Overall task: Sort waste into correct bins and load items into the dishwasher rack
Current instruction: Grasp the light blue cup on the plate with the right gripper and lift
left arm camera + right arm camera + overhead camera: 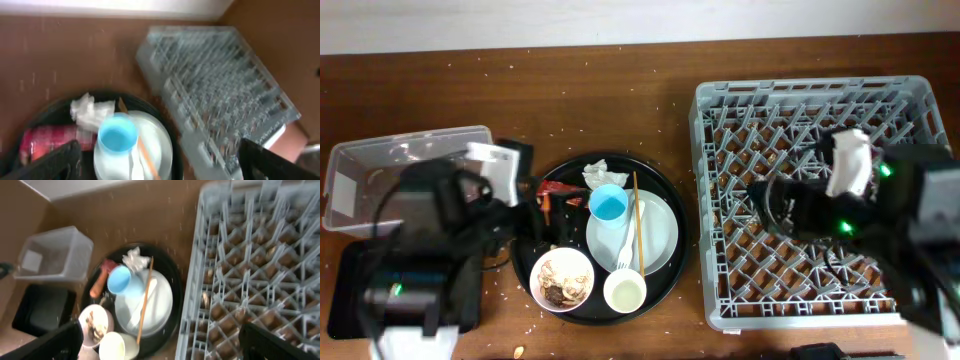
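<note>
A white plate (658, 238) on a round black tray (672, 200) carries a light-blue cup (608, 204), a white fork (625, 250) and wooden chopsticks (637, 215). A white bowl (562, 279) with brown scraps and rice and a small white cup (624, 290) stand in front. A white tissue (597, 174) and a red wrapper (558, 190) lie at the tray's back left, with an orange piece (97, 286) beside them. My left gripper (527, 215) (160, 167) is open above the tray's left side. My right gripper (765, 205) (165, 347) is open over the grey rack's (800, 100) left part.
A clear plastic tub (380, 165) stands at the far left. A shallow black tray (348, 290) lies in front of it, partly under my left arm. Crumbs are scattered over the wooden table. The rack holds no dishes.
</note>
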{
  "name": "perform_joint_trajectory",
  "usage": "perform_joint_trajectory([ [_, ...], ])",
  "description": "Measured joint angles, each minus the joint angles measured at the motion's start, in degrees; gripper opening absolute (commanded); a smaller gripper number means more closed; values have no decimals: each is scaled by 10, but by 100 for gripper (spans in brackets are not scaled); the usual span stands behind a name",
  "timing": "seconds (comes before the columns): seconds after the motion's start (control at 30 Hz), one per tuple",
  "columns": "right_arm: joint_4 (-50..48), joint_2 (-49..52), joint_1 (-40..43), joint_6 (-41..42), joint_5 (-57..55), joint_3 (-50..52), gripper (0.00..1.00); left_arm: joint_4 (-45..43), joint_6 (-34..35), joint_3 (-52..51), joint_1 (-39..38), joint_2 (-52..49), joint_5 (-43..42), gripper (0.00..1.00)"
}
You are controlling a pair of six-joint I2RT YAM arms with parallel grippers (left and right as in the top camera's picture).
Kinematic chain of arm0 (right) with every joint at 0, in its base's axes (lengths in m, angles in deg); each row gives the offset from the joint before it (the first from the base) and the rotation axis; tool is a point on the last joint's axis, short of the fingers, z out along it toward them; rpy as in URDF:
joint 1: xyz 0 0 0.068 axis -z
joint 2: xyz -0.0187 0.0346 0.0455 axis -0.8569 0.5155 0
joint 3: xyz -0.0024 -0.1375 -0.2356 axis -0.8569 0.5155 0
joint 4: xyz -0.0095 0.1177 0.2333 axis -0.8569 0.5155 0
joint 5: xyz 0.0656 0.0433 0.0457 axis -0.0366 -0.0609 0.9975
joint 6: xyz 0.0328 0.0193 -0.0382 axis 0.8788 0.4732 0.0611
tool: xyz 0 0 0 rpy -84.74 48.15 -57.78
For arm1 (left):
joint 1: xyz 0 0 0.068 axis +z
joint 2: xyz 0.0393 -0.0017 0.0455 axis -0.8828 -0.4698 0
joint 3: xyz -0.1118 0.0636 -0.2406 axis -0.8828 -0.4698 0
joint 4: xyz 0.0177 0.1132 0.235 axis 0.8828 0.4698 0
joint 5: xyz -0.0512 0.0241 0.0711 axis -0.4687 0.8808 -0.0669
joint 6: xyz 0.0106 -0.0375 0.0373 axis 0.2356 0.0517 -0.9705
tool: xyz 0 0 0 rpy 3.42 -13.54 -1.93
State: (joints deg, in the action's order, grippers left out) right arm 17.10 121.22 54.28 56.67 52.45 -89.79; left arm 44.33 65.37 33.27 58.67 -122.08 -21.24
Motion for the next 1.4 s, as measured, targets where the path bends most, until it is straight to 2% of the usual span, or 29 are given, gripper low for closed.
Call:
perform_joint_trajectory([
  [0.07, 4, 16, 0, 0, 4, 0, 99, 36, 0, 2, -58, -72, 71, 99],
  [0.1, 9, 5, 0, 0, 8, 0, 99, 32, 0, 2, -117, -140, 137, 99],
  [0.2, 33, -15, 0, 0, 10, 0, 99, -4, 3, 3, -176, -244, 231, 91],
  [0.23, 42, -19, 0, 0, 11, 0, 99, -10, 7, 3, -180, -276, 252, 81],
  [0.27, 50, -23, 0, 0, 12, -1, 99, -23, 9, 3, -179, -324, 286, 66],
  [0.3, 57, -22, 0, 0, 12, -1, 99, -30, 13, 3, -177, -352, 306, 58],
  [0.33, 66, -22, 0, 0, 12, -1, 99, -47, 13, 3, -176, -370, 321, 45],
  [0.4, 69, -22, 0, 0, 12, -1, 99, -65, 20, 3, -176, -390, 333, 2],
  [0.53, 70, -22, 0, 0, 12, -1, 99, -56, 37, 15, -177, -404, 325, 0],
  [0.67, 71, -21, 0, 0, -15, -1, 99, 66, 39, 129, -173, -367, 297, 0],
  [0.73, 70, -9, 0, 0, -34, -1, 90, 56, 17, 174, -140, -312, 180, 0],
  [0.8, 64, 23, 0, -11, -5, -1, 86, 49, -29, 183, -88, -288, -28, 0],
  [0.83, 50, 42, 0, -31, 44, -1, 86, 49, -56, 183, -68, -291, -134, 0],
  [0.9, 13, 71, -4, -74, 154, -1, 86, 49, -94, 183, -64, -297, -279, 0],
  [0.93, -13, 85, -13, -99, 228, -1, 86, 49, -108, 183, -67, -297, -340, 0],
  [1.0, -69, 90, -42, -118, 300, -1, 86, 39, -122, 183, -73, -297, -422, 0],
  [1.07, -95, 90, -63, -129, 340, -1, 86, 33, -127, 183, -73, -297, -462, 0],
  [1.13, -118, 90, -90, -144, 373, -1, 81, 32, -129, 183, -73, -297, -487, 0],
  [1.17, -125, 90, -105, -147, 380, -1, 73, 32, -130, 183, -73, -297, -495, 0],
  [1.27, -145, 91, -126, -151, 380, -1, 60, 32, -131, 183, -73, -297, -518, 0],
  [1.37, -149, 92, -127, -153, 381, -1, 55, 32, -131, 183, -72, -297, -526, 1],
  [1.4, -149, 92, -127, -156, 380, -1, 63, 32, -131, 183, -71, -297, -526, 0],
])
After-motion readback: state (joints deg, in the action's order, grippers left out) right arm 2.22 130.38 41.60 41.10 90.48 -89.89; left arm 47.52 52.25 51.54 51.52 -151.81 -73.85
